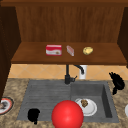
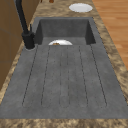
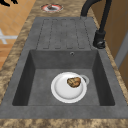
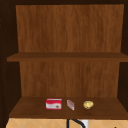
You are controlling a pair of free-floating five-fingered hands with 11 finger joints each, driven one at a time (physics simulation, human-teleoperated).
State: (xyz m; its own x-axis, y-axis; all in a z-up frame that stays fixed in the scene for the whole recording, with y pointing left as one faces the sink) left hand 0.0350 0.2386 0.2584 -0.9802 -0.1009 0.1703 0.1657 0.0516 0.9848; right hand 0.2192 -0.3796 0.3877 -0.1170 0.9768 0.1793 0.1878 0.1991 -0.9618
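Note:
A big red ball (image 1: 67, 114) shows low in the front view, over the sink's front edge. My left hand (image 1: 33, 115) hovers to its left, above the draining board's (image 2: 65, 77) front corner, and holds nothing. Thick curled black fingers (image 3: 5, 3) show at the far left of the right side view. My right hand (image 1: 116, 82) floats over the counter right of the basin, fingers spread and relaxed, touching nothing. In the basin lies a white plate (image 1: 90, 109) (image 3: 62, 91) with a brown lump of food (image 1: 84, 103) (image 3: 74, 82) on it.
A black faucet (image 1: 67, 75) (image 3: 100, 37) stands behind the sink. On the cabinet shelf (image 4: 32, 110) are a red box (image 1: 53, 50), a small pink box (image 1: 70, 50) and a yellow round item (image 1: 87, 50). A red-rimmed plate (image 1: 5, 105) (image 3: 51, 7) sits on the left counter, a white plate (image 2: 80, 7) on the right.

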